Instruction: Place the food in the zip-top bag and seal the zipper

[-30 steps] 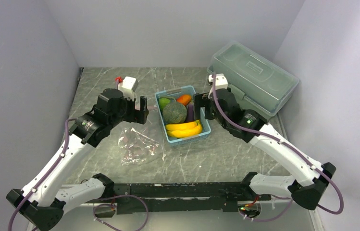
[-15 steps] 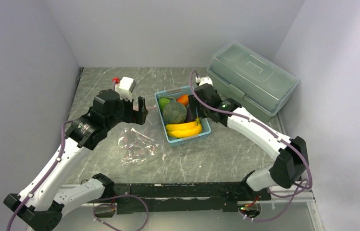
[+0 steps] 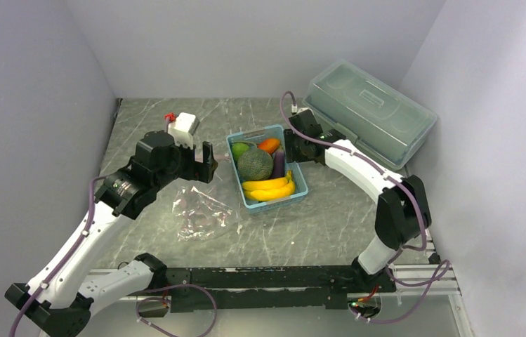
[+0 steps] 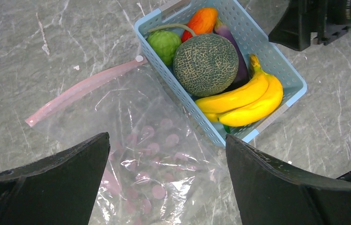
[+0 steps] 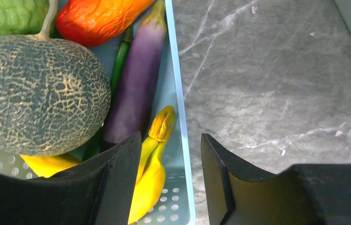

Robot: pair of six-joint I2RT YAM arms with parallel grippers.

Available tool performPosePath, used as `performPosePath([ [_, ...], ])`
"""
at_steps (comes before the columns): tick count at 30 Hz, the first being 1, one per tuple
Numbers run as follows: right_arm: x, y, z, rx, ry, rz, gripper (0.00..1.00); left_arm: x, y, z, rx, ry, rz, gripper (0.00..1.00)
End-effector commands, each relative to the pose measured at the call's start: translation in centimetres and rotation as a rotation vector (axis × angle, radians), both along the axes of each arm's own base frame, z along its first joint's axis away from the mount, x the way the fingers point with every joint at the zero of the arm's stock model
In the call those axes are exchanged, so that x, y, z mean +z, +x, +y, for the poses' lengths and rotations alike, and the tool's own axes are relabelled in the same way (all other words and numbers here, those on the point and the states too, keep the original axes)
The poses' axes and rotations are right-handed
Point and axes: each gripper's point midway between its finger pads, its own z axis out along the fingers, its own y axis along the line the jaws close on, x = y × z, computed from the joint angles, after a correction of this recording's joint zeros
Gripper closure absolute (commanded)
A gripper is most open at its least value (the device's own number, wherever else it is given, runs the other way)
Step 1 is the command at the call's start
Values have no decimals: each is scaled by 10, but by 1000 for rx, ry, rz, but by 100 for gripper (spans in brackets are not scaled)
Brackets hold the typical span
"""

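One green vegetable (image 5: 119,61), plain only at right wrist, lies in basket (image 5: 177,84) beside eggplant (image 5: 136,84); left gripper (image 4: 166,138) spread, right gripper (image 5: 171,138) half open and closing.

the thin green vegetable (image 5: 119,60) is mostly hidden between melon (image 5: 33,93) and eggplant (image 5: 138,84). the bananas (image 5: 151,178) pass behind a finger (image 5: 117,187) of the right gripper (image 5: 171,137). the bag (image 4: 150,154) runs off the bottom edge.

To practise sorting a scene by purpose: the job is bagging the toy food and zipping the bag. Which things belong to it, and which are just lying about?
Job: bananas, melon, lime-green fruit, orange-red piece, eggplant, thin green vegetable, clear bag, pink zipper.
Lying about: blue basket, lidded box.
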Motion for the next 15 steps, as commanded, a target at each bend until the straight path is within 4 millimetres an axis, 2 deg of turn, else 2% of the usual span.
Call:
performPosePath([
  [1, 6, 21, 10, 8, 45, -28, 48, 19, -2, -4, -15, -55, -44, 1],
  [9, -21, 29, 8, -7, 29, 31, 55, 21, -4, -5, -26, -64, -44, 1],
  [15, -27, 30, 7, -11, 23, 44, 63, 20, -6, -4, -23, -63, -42, 1],
])
